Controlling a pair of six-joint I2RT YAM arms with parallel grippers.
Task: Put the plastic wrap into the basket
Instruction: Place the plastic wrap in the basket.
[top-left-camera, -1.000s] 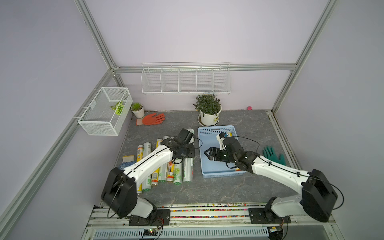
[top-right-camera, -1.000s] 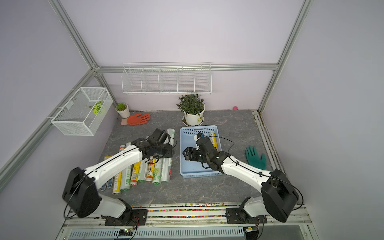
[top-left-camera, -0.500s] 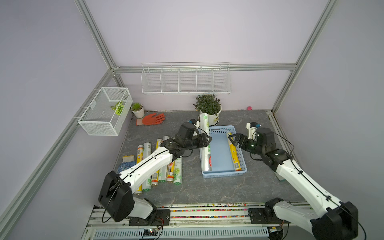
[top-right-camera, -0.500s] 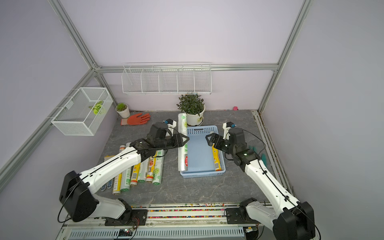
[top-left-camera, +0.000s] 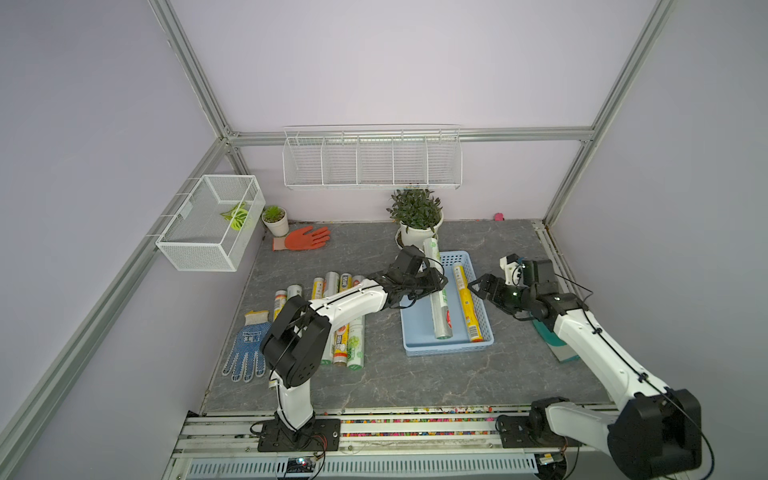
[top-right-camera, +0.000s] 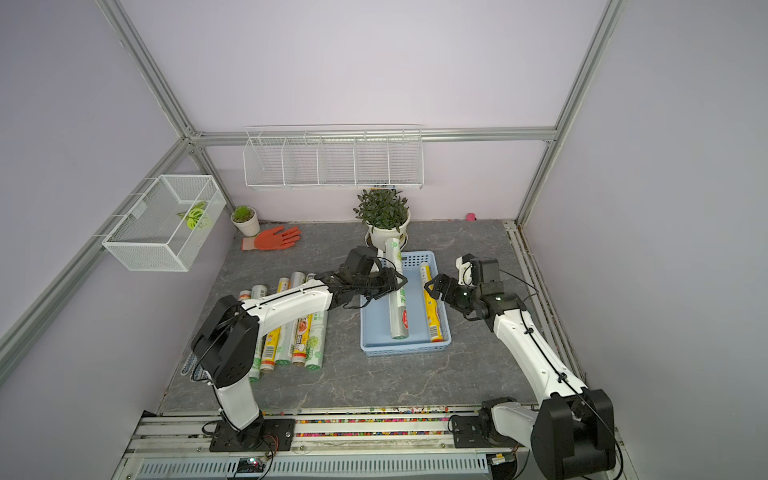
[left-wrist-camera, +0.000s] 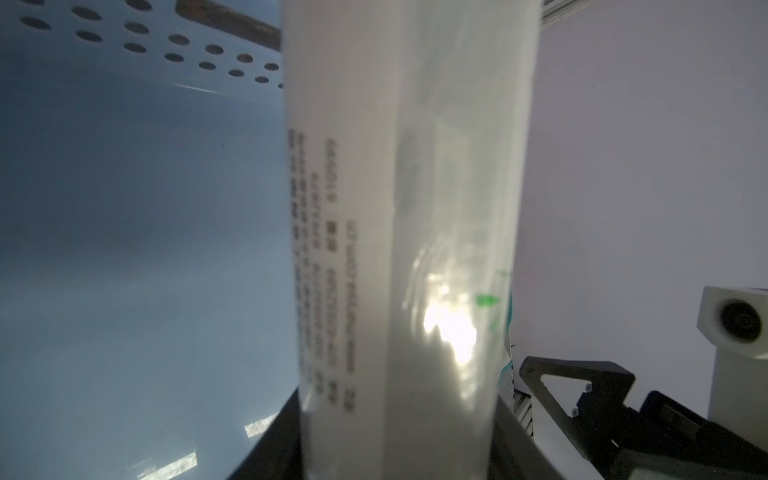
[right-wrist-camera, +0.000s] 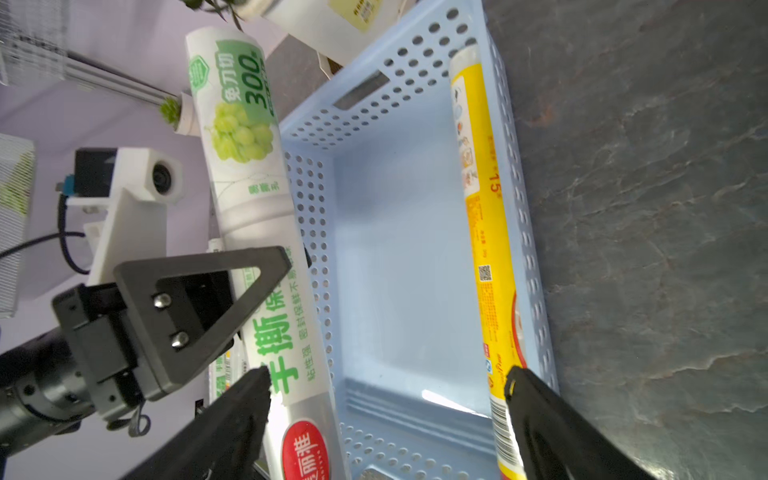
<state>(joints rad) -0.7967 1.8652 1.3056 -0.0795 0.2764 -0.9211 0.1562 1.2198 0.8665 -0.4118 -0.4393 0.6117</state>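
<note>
Over the basket (top-left-camera: 449, 348), the left gripper (top-left-camera: 432, 283) is clamped on a white-green plastic wrap roll (top-left-camera: 442, 316), long axis along the basket's length, far end overhanging its far rim. The right gripper (top-left-camera: 478, 283), jaws apart, hovers beside the yellow roll (top-left-camera: 467, 309) inside.

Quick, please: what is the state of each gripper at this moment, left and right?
Left gripper: closed, holding the white-green plastic wrap roll.
Right gripper: open, holding nothing.
</note>
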